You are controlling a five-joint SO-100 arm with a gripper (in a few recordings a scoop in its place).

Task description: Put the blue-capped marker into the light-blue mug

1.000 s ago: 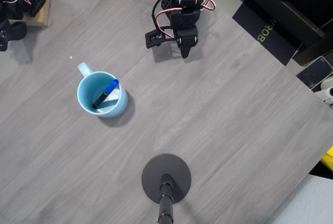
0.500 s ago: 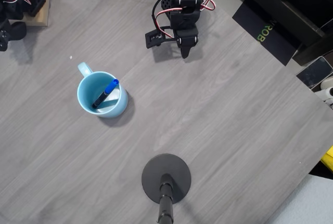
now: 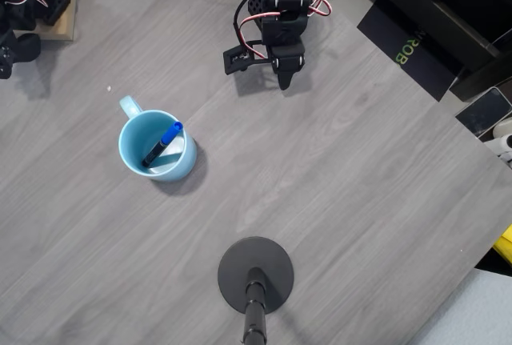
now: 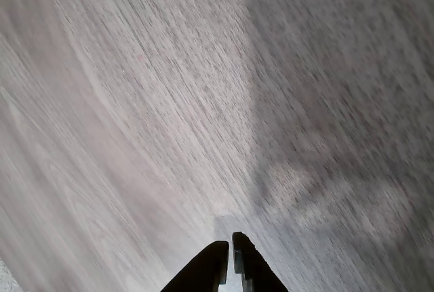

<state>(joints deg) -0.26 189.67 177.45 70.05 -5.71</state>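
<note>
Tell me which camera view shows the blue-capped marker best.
The overhead view. There the blue-capped marker leans inside the light-blue mug, blue cap up near the rim. The wrist view looks at bare grey table past the closed fingers.

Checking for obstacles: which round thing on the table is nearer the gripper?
The light-blue mug, holding the marker; the black stand base lies farther from the gripper.

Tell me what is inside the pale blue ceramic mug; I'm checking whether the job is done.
Inside the pale blue ceramic mug the slim blue-capped marker leans, blue cap up near the rim, dark barrel running down. The marker's lower tip and the mug floor under it are covered.
</note>
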